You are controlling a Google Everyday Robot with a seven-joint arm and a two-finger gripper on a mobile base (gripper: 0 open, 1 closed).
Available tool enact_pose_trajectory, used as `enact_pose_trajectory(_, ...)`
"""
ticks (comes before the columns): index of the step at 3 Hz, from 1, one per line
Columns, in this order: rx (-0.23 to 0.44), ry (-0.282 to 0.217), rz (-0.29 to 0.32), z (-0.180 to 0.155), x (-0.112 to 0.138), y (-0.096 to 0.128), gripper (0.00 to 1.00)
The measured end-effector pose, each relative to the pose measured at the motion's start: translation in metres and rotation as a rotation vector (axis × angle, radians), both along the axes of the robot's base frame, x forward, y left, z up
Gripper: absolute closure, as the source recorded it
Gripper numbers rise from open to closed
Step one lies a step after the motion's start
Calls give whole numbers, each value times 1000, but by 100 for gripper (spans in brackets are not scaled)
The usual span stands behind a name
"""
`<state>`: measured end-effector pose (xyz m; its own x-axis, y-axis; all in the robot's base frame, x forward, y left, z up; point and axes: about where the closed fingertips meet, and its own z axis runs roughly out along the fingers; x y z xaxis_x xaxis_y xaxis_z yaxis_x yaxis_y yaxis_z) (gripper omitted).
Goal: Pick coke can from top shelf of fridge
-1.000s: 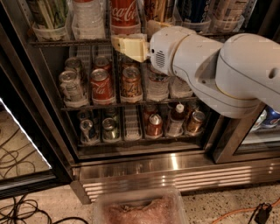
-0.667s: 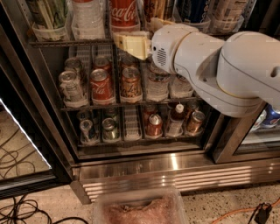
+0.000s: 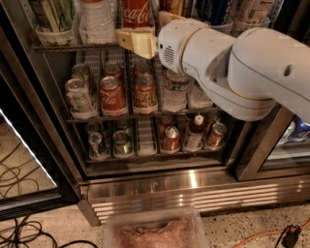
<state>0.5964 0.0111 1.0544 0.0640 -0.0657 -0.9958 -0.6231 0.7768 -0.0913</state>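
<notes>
The coke can [image 3: 135, 12], red with white script, stands on the top shelf [image 3: 72, 47] of the fridge [image 3: 193, 181], its top cut off by the frame edge. My gripper [image 3: 152, 30] is at the can's foot, at the front of the top shelf. It is open: one cream finger [image 3: 138, 42] lies across the front of the can's base and the other fingertip [image 3: 168, 17] shows just right of the can. The big white arm [image 3: 242, 68] covers the right part of the top and middle racks.
A clear water bottle [image 3: 97, 19] stands left of the coke can. The middle rack holds another red can [image 3: 112, 94] and a brown-gold can [image 3: 145, 92]. A clear plastic tub [image 3: 155, 230] and black cables [image 3: 19, 232] lie on the floor.
The gripper has risen a little and moved slightly left, closer to the base of the coke can. The can has not moved.
</notes>
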Motion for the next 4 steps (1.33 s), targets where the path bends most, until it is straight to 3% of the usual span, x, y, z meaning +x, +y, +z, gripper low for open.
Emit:
enact_pose_trajectory(2, -13, -12, -7, -1, 25, -9, 25)
enact_pose_trajectory(4, 13, -59, 16, 23, 51, -10, 25)
